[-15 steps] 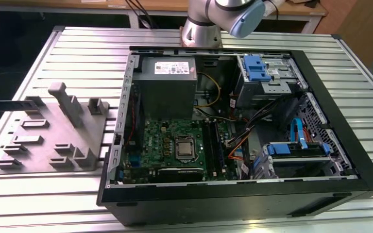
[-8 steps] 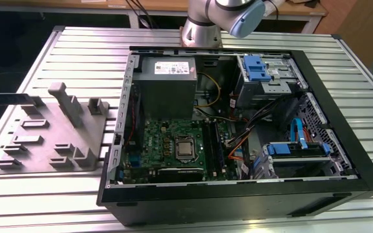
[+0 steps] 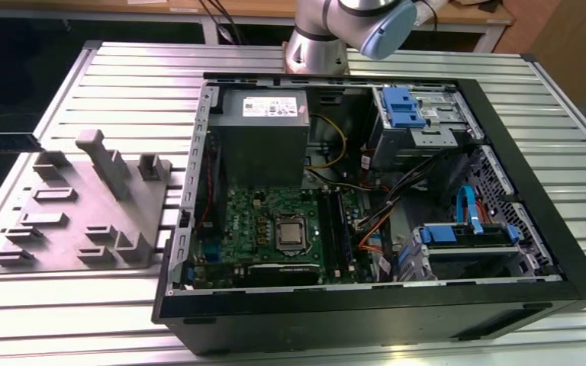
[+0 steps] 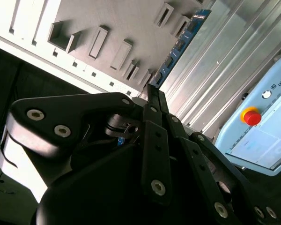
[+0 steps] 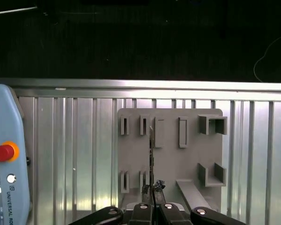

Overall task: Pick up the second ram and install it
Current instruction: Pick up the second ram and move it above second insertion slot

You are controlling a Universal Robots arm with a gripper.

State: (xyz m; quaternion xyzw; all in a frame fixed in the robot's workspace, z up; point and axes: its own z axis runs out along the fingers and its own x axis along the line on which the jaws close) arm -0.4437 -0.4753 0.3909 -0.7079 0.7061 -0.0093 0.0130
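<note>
Black linkages of the claw (image 4: pixel 150 93) loom closest in the second wrist view, set narrow and gripping one end of the ram (image 4: pixel 180 45). Under everything runs the ribbed metal table (image 3: pixel 120 76). On it, toward the exterior view's right, lies the open case (image 3: pixel 375 320), its green board (image 3: pixel 257 221) facing up. The arm (image 3: pixel 319 46) rises at the table's far side. At the exterior view's left, just beside the case, sits the grey tray (image 3: pixel 79 210), with slots and brackets standing up from it. A pale blue pendant (image 5: pixel 7 154) with a red button lies on the table off to one side of the tray. Smallest is the ram. In the first wrist view it shows edge-on as a thin dark line. Its long axis runs straight out from the claw, and its free end points at the slotted part of the tray. In the second wrist view its flat side shows, with chips in a row along it. Whether its tip touches the tray I cannot tell.
</note>
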